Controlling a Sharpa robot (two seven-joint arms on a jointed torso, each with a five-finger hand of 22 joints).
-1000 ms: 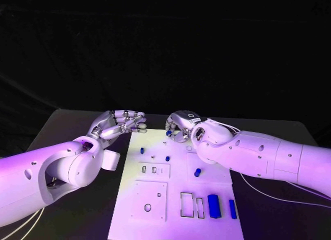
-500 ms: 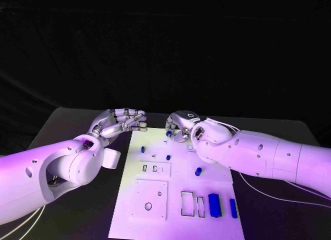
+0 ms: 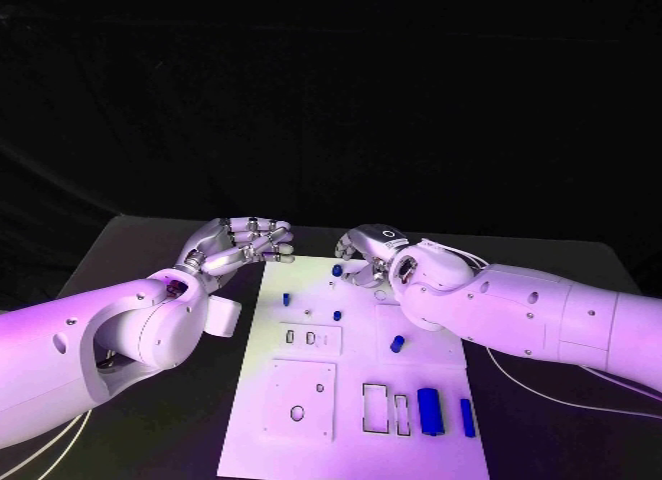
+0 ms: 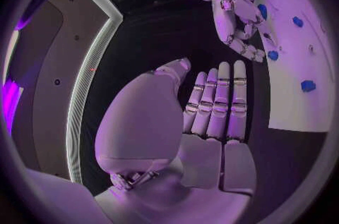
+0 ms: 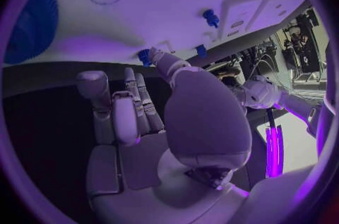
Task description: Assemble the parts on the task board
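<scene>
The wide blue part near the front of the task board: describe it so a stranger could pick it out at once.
Start at the white task board in the middle of the black table and go to its near edge, on the robot's right. Past two empty rectangular outlines lie two upright blue bars side by side. The wide blue part is the left of the pair, clearly broader than the thin blue bar beside it.

Head camera overhead; wrist cameras behind hands

Parts (image 3: 428,411) on task board (image 3: 305,440)
</scene>
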